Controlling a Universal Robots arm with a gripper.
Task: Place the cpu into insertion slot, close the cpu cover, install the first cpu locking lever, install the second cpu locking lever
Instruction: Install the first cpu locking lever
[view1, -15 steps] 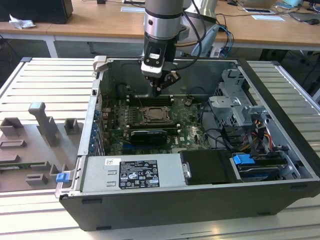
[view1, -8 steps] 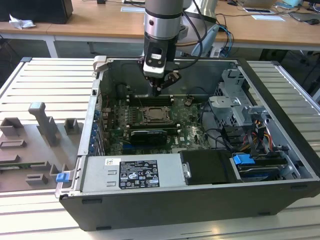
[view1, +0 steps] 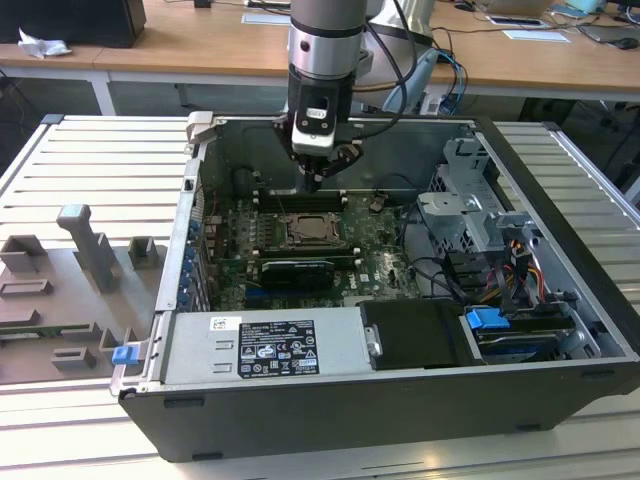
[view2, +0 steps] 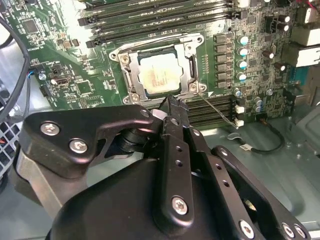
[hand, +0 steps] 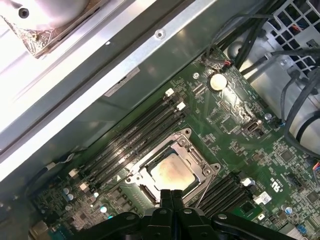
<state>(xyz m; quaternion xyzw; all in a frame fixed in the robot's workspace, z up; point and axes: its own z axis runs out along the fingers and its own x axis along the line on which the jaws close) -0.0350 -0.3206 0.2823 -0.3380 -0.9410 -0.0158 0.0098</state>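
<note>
The pincer (view2: 171, 101) has its two black fingers pressed together with nothing between them. It hangs tip down inside an open computer case (view1: 400, 380), and in the second wrist view the tip shows right at the near edge of the slot (view1: 292, 236), but it hangs several centimetres above it.

The cpu (view2: 159, 75) lies flat in the slot, pale metal top up. The cover (hand: 196, 159) is folded down around it, and the chip shows through the cover's window. Placing and covering look done.

From the slot's corner beside the pincer tip, a thin metal lever (view2: 217, 110) slants out over the nearby memory slots (view2: 212, 107). It looks unlatched, so I judge the lever stage to be in hand. I cannot tell which of the two levers this is, or how the other one lies.

Latching it, I judge, calls for a firm push down on the thin rod and a sideways nudge under its catch, with the closed tip kept from sliding onto the green board (hand: 235, 130).

The case rests on a slatted grey surface (view1: 60, 160).
</note>
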